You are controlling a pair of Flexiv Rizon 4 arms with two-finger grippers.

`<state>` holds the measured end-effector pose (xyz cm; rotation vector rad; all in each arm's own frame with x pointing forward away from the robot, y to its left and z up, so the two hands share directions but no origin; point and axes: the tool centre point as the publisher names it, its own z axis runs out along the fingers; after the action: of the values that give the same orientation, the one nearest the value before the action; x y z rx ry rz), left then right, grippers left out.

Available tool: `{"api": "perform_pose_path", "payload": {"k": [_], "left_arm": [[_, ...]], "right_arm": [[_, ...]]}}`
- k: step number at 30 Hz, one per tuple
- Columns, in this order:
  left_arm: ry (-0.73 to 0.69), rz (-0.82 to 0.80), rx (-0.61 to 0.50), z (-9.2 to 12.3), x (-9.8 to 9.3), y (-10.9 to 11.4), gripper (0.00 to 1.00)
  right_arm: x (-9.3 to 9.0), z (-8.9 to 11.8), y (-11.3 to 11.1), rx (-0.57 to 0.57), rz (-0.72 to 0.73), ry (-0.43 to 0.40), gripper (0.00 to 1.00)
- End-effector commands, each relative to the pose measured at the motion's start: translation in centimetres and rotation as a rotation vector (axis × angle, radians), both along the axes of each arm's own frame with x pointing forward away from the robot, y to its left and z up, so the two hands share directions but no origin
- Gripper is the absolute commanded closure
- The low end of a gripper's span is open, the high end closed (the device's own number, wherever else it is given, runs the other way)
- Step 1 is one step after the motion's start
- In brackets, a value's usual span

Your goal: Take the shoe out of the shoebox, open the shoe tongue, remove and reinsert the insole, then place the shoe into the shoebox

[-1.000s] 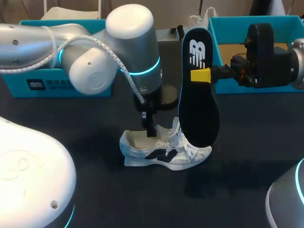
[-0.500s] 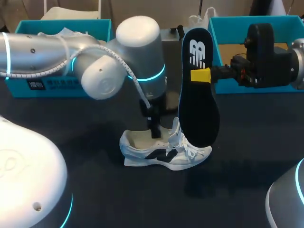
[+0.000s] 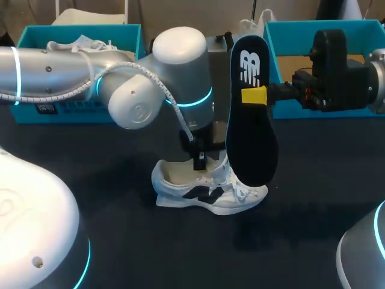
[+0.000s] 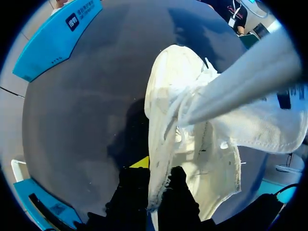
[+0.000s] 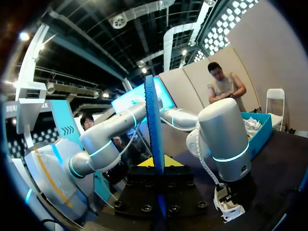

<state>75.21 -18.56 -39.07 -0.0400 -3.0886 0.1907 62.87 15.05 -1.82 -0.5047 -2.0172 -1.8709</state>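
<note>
While left gripper (image 4: 154, 179) pinched white-and-black sneaker (image 3: 204, 194) by its upper | right gripper (image 3: 255, 95) clamped black foam insole (image 3: 252, 141) upright.

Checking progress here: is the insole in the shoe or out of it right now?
Out: the right hand holds the insole upright, outside the shoe.

Left arm (image 3: 60, 69) lay across from the left, left gripper (image 3: 198, 161) pointing down, pinching the shoe (image 3: 210, 195). Right gripper (image 3: 255, 95) was level, clamping the insole (image 3: 252, 144).
</note>
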Motion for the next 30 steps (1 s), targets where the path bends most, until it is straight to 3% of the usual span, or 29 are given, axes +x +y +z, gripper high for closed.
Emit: {"api": "perform_pose_path", "payload": {"k": [1, 8, 13, 16, 18, 27, 30], "left_arm": [[0.003, -0.021, -0.033, 1.1, -0.2, 0.8, 1.00], [-0.020, -0.170, -0.080, 4.1, 0.1, 1.7, 1.00], [-0.079, -0.455, -0.098, 6.5, 0.2, 2.1, 1.00], [-0.195, -0.679, -0.081, 7.8, 0.1, 2.1, 1.00], [-0.263, -0.674, -0.085, 8.7, 0.6, 1.7, 1.00], [-0.263, -0.674, -0.085, 8.7, 0.6, 1.7, 1.00], [-0.268, -0.873, -0.085, 8.7, 1.7, 1.5, 1.00]], "right_arm": [[0.1, 0.0, 0.3, 0.000, 0.001, 0.000, 1.00], [0.1, 0.0, 0.3, 0.000, 0.001, 0.000, 1.00], [0.1, 0.0, 0.3, 0.000, 0.001, 0.000, 1.00], [0.1, 0.0, 0.3, 0.000, 0.001, 0.000, 1.00], [0.1, 0.0, 0.3, 0.000, 0.001, 0.000, 1.00], [0.1, 0.0, 0.3, 0.000, 0.001, 0.000, 1.00], [0.1, 0.0, 0.3, 0.000, 0.001, 0.000, 1.00]]}}
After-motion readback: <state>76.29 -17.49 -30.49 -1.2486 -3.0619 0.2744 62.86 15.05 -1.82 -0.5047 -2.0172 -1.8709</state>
